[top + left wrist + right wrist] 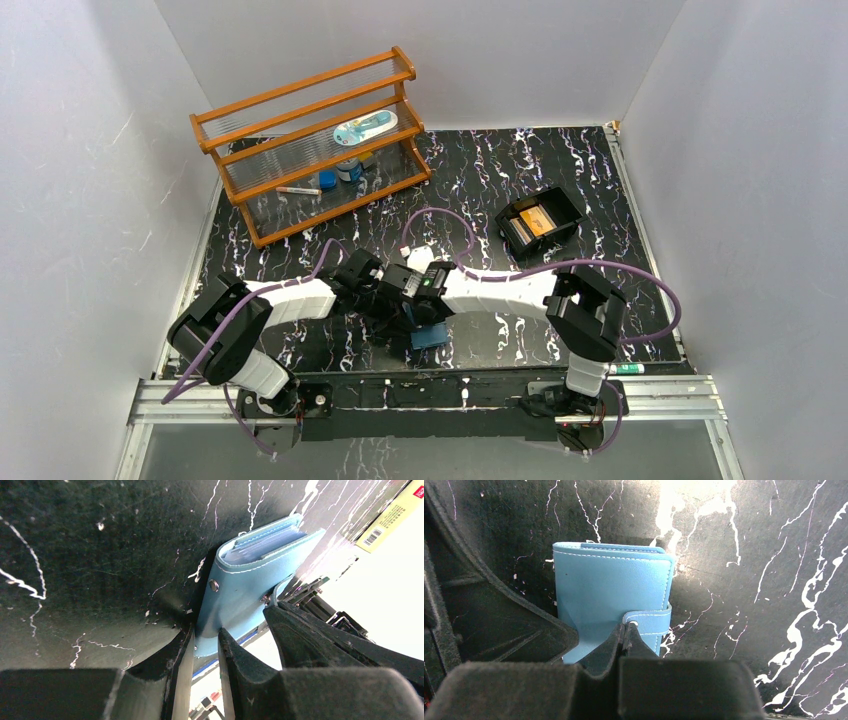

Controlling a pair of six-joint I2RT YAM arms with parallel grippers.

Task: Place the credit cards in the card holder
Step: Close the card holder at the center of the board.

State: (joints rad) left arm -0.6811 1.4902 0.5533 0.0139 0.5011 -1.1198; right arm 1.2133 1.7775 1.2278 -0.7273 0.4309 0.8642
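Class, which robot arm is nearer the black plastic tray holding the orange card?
Right. The right arm bends just on the near side of the black plastic tray; the left arm lies well to the tray's left, farther away.

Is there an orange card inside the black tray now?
Yes, the top view shows an orange card lying flat inside the black tray at the right of the table.

Overhead I see bright, even light, sharp focus and soft shadows on the surface (480,180). On my right wrist feed, glare blooms white beyond the card holder (614,585). The left pincer (205,632) blurs near the lens, background overexposed.
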